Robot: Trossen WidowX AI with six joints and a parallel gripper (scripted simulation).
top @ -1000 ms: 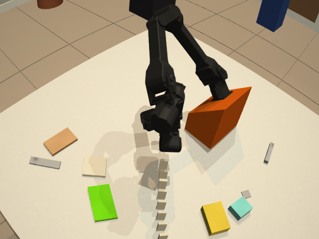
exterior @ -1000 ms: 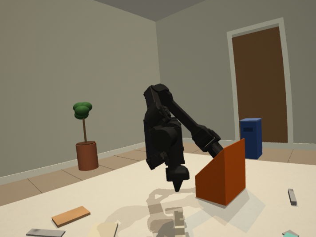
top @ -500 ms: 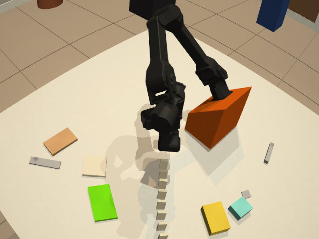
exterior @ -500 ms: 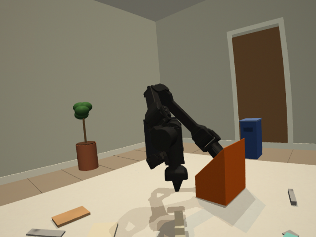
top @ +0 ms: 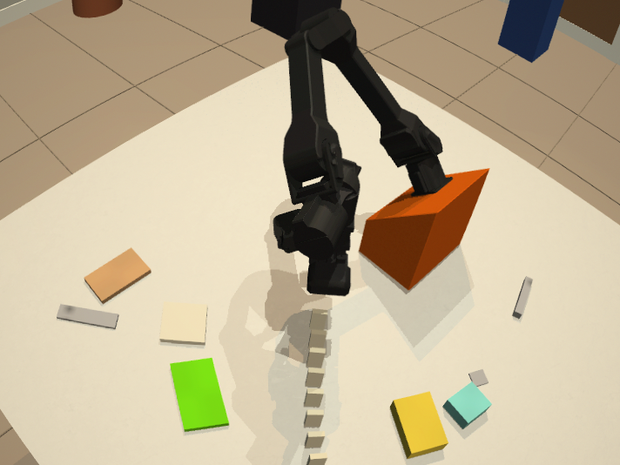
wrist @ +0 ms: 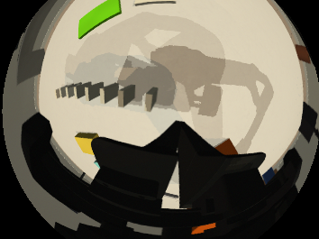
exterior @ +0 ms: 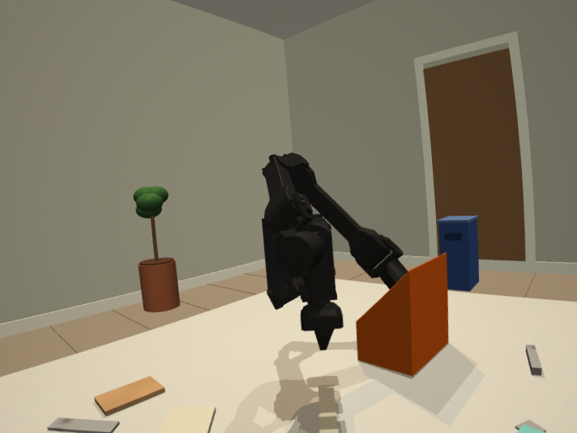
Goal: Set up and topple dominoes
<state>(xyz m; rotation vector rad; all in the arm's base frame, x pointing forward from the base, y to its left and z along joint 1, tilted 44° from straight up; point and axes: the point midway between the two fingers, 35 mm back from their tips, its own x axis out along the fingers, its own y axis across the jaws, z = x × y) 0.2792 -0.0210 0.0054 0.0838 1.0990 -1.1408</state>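
Note:
A row of several beige dominoes stands upright, running down to the lower edge of the top view. The near-arm end domino [top: 319, 320] [exterior: 327, 397] [wrist: 151, 99] stands upright, apart from the one beside it [top: 317, 340] [wrist: 126, 96]. The opposite end of the row is cut off in the top view, but small dominoes there [wrist: 58, 93] show standing in the wrist view. My gripper [exterior: 322, 349] [wrist: 178, 124] is shut with nothing between the fingertips. It hangs above the table, beyond the arm-side end of the row, touching no domino. Its fingertips are hidden in the top view.
The arm rises from an orange wedge [top: 398, 250] [exterior: 385, 341]. Left of the row lie a green plate [top: 198, 394], a cream plate [top: 184, 322], an orange-tan plate [top: 117, 274] and a grey bar [top: 87, 316]. Right are a yellow block [top: 420, 423], a teal block [top: 467, 402] and grey pieces.

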